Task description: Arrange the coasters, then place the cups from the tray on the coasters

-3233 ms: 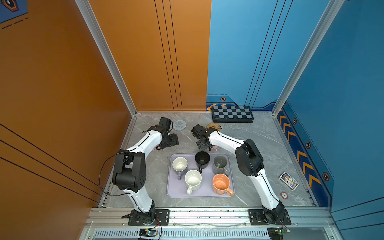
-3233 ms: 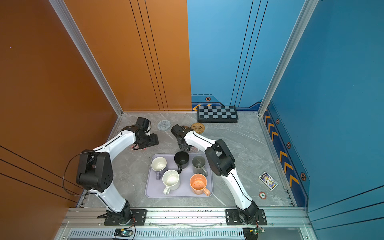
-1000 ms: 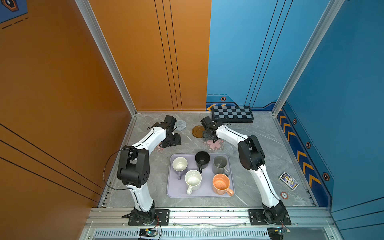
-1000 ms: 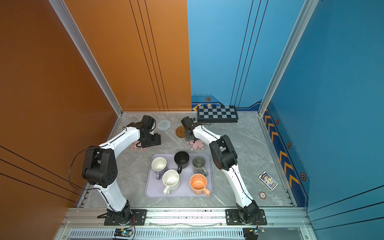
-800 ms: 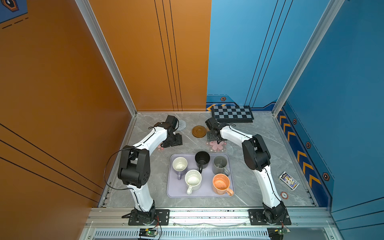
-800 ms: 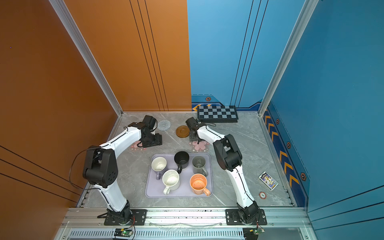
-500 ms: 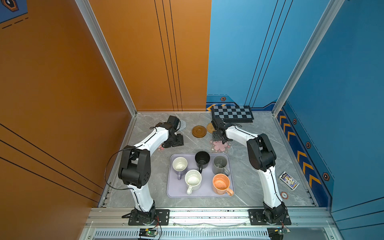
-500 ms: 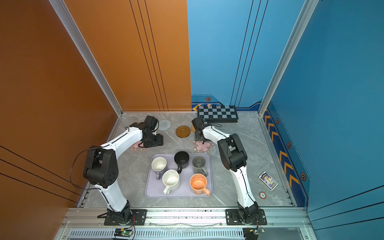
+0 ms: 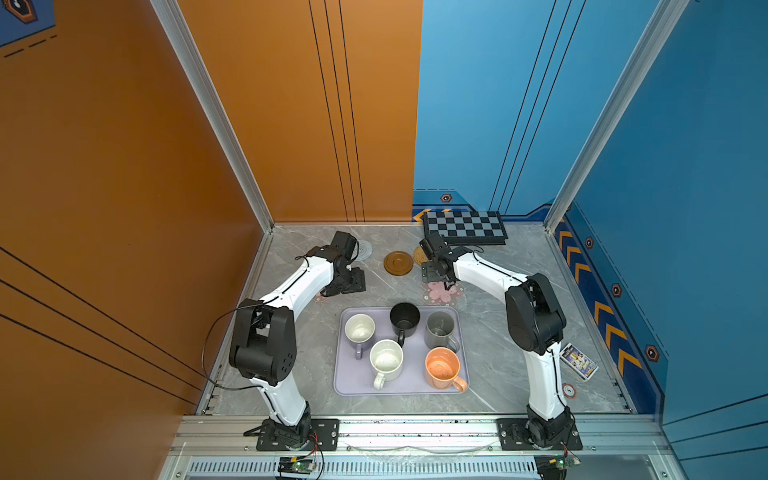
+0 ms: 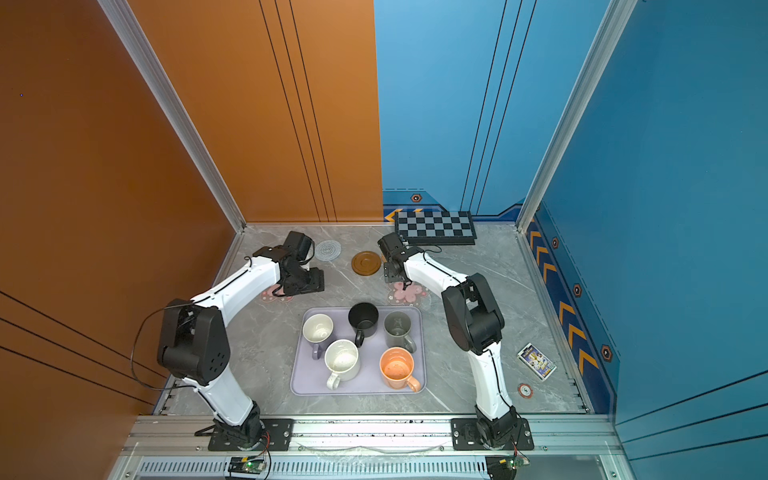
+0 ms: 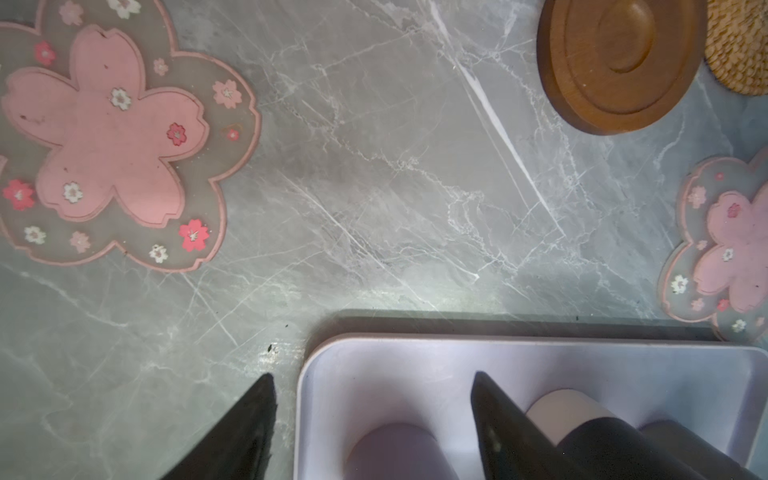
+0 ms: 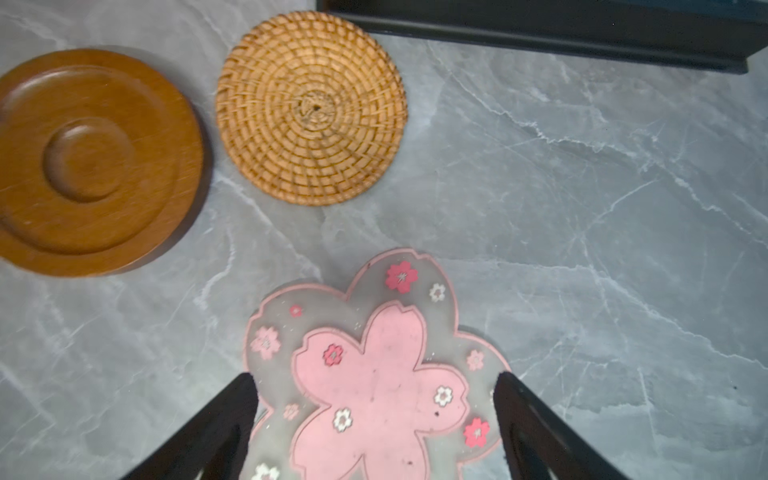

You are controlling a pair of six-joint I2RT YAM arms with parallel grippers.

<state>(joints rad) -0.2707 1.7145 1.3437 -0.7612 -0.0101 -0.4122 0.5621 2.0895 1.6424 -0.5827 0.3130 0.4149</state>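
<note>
Five coasters (image 9: 398,262) lie flat, none touching, across the worktop (image 9: 498,353) from ten to one o'clock of the tray (image 9: 338,374), apparently one per cup, all cups (image 9: 442,368) waiting on it; left end effector (image 11: 372,376) and right end effector (image 12: 377,375) both gape empty.

Five cups, all upright on the lavender tray (image 9: 353,382): lavender mug (image 9: 359,328) at 10 o'clock, black mug (image 9: 404,318) 12, grey mug (image 9: 440,328) 2, white speckled mug (image 9: 386,359) 6, orange mug (image 9: 442,368) 4. Coasters lie flat past its 12 o'clock edge: spiral coaster (image 9: 365,250), wooden disc (image 9: 398,262) and rattan coaster (image 12: 311,108) in a row, pink flower coaster (image 11: 112,137) at 11, second pink flower coaster (image 9: 441,292) at 1.
</note>
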